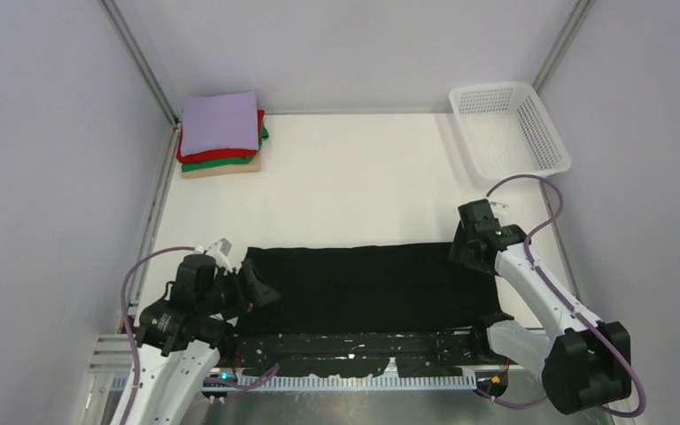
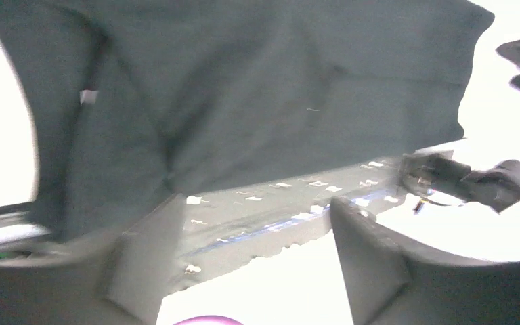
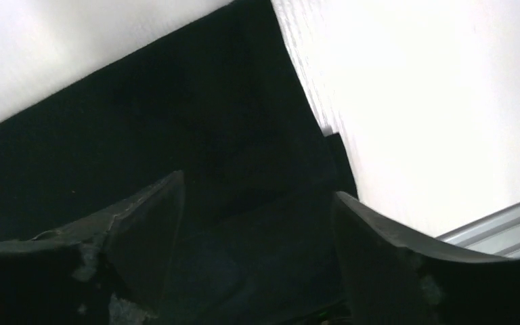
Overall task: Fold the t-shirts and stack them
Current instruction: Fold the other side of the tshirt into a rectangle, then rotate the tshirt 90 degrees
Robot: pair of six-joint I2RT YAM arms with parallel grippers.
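Note:
The black t-shirt lies flat on the white table as a long folded band near the front edge. It fills the left wrist view, where its small white label shows, and the right wrist view. My left gripper is open at the shirt's left end, jaws wide and empty. My right gripper is open over the shirt's far right corner, holding nothing. A folded stack sits at the back left: lavender on top, then red, green and tan.
A white mesh basket stands at the back right. A black rail with white specks runs along the table's front edge, just below the shirt. Grey walls close in on the left, right and back.

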